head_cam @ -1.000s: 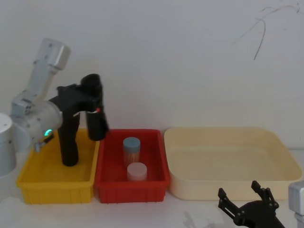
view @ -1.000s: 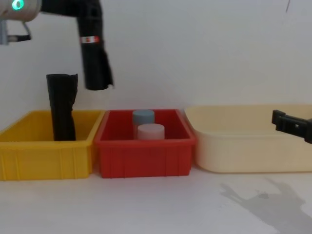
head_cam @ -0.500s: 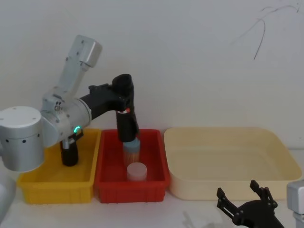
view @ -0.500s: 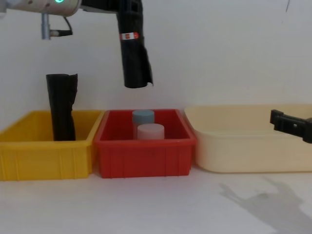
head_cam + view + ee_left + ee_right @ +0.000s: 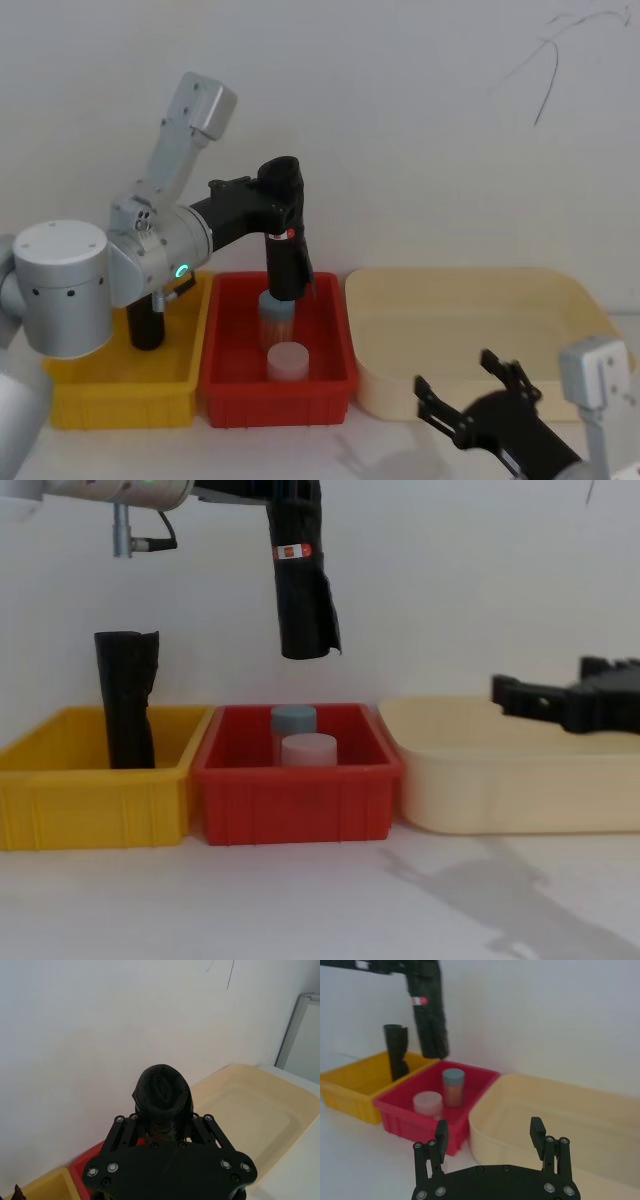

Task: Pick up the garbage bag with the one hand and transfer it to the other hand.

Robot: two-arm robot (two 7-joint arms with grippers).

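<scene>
Garbage bag [image 5: 303, 580]: clamped near its top end in left claw [image 5: 282, 195], hanging near-upright in the air over red bin [image 5: 295, 790], label band just under the grip, lower end clear above blue-lidded jar [image 5: 294, 718] and white-lidded jar [image 5: 309, 748]. Right claw [image 5: 489, 1126]: spread wide, holding nothing, low over table [image 5: 300, 900] by front of cream tray [image 5: 480, 790], well apart from the bag. Second black roll [image 5: 125, 700]: upright in yellow bin [image 5: 90, 810], just beside the red bin on the robot's left.
</scene>
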